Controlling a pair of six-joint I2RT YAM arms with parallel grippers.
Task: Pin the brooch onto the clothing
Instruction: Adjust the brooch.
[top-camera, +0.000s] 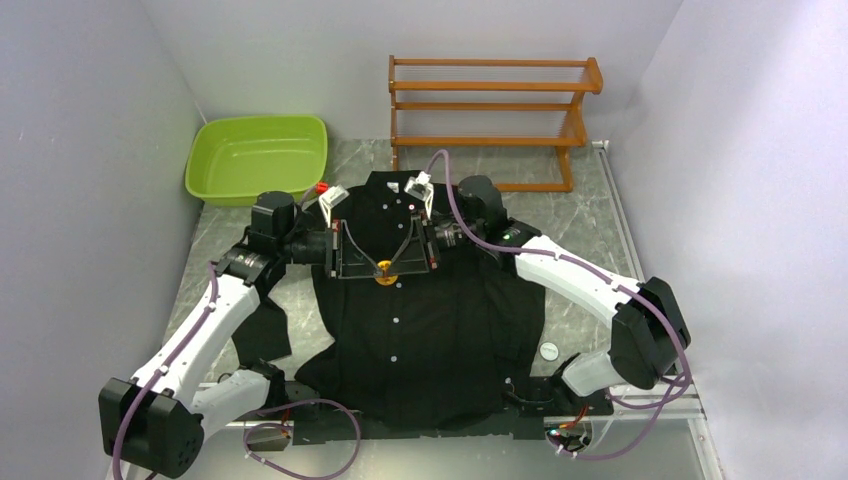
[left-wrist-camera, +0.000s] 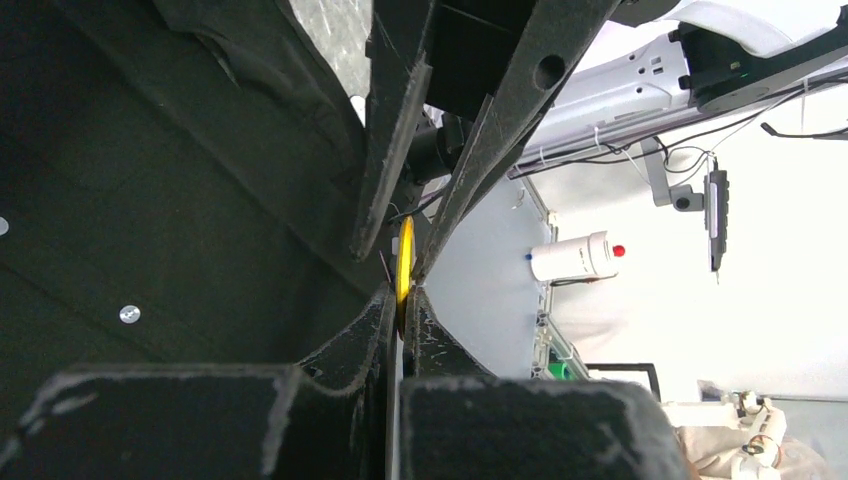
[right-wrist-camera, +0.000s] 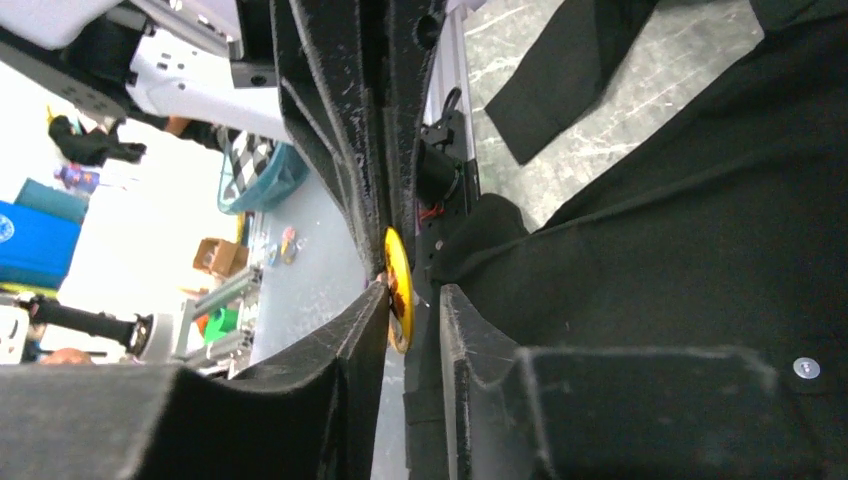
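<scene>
- The brooch (top-camera: 385, 278) was over the chest of the shirt (top-camera: 420, 340), by the button line, about mid-counter. It was held well above the cloth, not resting on it.
- The shirt lay flat, front up, collar to the far side of the counter (top-camera: 580, 215).
- Left pincer (left-wrist-camera: 402, 300): clamped right down on the brooch rim, disc held edge-on btwn the pads.
- Right pincer (right-wrist-camera: 412, 300): jaws part-way apart, straddling the same disc from the opposite side. One pad was at or nearly at its face, the other had a clear gap, so no grip there.
- Handling (judged): the brooch looked tiny, light, rigid and glossy, so prob. slippery in flat pads and apt to twist or pop out if squeezed off-centre.
- Best hold: by the rim, across the disc, leaving the back/pin side free.
- Pin/clasp wasn't visible in any view.
- The shirt looked soft and limp and would bunch or lift w/ any pull. It gave nothing stiff to push a pin against, so the cloth near the brooch would need pinching or holding down.
- Risk: two pincers crowded on one small disc, so the pads could knock each other.
</scene>
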